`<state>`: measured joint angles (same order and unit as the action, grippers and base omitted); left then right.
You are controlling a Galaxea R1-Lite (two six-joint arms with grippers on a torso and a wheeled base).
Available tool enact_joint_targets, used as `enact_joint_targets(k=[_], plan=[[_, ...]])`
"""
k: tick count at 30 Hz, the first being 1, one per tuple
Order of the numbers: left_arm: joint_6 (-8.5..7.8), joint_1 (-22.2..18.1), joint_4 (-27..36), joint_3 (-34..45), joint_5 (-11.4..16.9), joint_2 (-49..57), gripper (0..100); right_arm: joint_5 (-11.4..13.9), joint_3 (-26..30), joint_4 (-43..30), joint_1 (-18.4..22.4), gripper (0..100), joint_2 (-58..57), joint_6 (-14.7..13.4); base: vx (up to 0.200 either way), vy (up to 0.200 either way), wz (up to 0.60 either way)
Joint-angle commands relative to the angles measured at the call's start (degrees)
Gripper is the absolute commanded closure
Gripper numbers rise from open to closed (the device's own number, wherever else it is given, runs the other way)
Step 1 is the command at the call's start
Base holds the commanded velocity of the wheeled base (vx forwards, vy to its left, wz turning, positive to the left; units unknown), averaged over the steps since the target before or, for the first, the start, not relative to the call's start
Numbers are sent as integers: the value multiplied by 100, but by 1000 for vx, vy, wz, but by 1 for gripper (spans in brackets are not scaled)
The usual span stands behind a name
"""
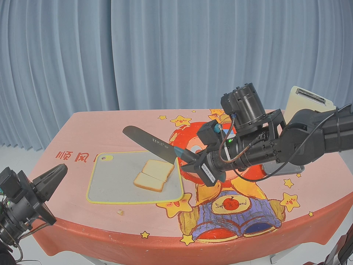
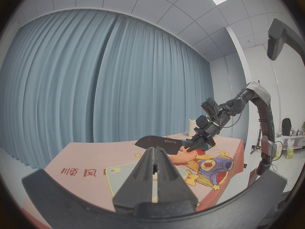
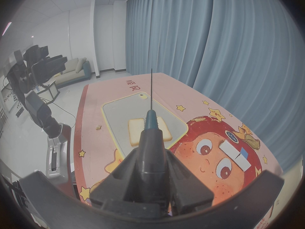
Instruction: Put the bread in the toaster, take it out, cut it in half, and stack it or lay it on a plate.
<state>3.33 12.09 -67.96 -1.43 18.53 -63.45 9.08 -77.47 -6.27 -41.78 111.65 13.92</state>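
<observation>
Grey cutting board (image 1: 110,181) holds the bread (image 1: 154,175), and it looks like two halves already. Right claw (image 1: 189,158) is clamped on the knife (image 1: 149,141) just above it, left claw (image 1: 59,170) pinched together off to the side. Next up I'd guess: park knife, plate the halves.

Right arm extended, forearm near level; right end effector (image 1: 194,161) clamped on the knife (image 1: 149,141) handle, blade projecting ahead of it. Left end effector (image 1: 51,177) (fingers together) sits low, well apart to its left.
</observation>
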Motion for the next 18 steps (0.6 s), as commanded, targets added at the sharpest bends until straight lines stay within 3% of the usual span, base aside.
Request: enact_joint_targets(k=[1,6,7,8,9,11,13,15,16,17,18], plan=[[-95,-40,1813,134,-25,2311,100,-100,399,275,-50,100,-399,-188,0,0,0],[-509,-40,3905,116,-60,4253,100,-144,584,521,-23,100,-539,-566,0,0,0],[-517,-40,4010,116,-60,4368,100,-144,602,539,-23,100,-548,-592,0,0,0],[-579,-49,4581,116,-148,4948,100,-144,716,653,-23,100,-627,-724,0,0,0],[-579,-49,4581,116,-148,4948,100,-144,716,653,-23,100,-627,-724,0,0,0],[-799,-58,5627,125,-570,5774,100,-144,944,855,-32,100,-821,-865,0,0,0],[-983,-67,5715,143,-869,5730,100,-135,1015,908,-50,100,-944,-962,0,0,0],[-1036,-67,5742,143,-1185,5721,100,-144,1041,925,-67,100,-1049,-1085,0,0,0],[-1036,-67,5742,143,-1185,5721,100,-144,1041,925,-67,100,-1049,-1085,0,0,0],[-1001,-67,6023,143,-1528,5721,100,-152,1006,925,-94,100,-1146,-1190,0,0,0],[-1001,-67,6243,143,-1668,5721,100,-161,1015,934,-94,100,-1172,-1225,0,0,0]])
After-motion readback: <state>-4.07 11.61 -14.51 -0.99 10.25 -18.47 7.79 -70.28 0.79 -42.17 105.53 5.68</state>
